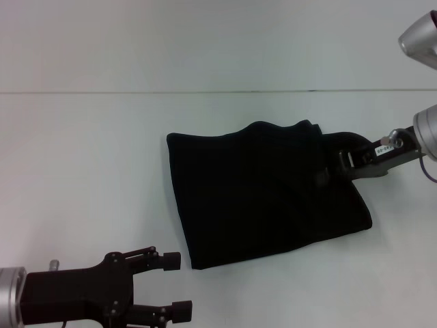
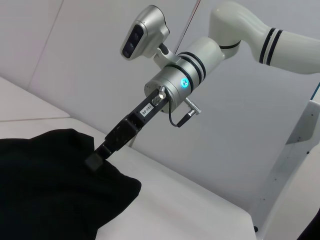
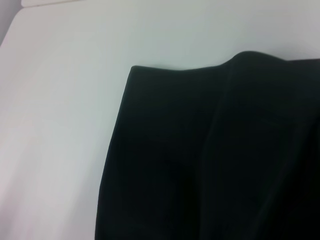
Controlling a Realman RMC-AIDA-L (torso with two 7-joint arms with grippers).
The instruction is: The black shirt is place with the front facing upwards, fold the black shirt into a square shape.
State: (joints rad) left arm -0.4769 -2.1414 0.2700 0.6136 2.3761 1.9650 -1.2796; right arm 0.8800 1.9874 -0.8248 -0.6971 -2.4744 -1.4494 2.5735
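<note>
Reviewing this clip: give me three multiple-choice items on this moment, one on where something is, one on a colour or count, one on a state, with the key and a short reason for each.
1. Where is the right gripper?
A. At the shirt's far right edge
B. Parked off the table
C. Over the near left corner

2. What colour is the shirt?
A. White
B. Black
C. Red

3. What state is the left gripper in?
A. Shut on the shirt
B. Open, holding nothing
C. Out of sight

Key:
1 A: in the head view the right gripper meets the cloth at its far right edge.
2 B: the folded shirt lies black on the white table.
3 B: its two fingers stand apart near the table's front left, clear of the shirt.
</note>
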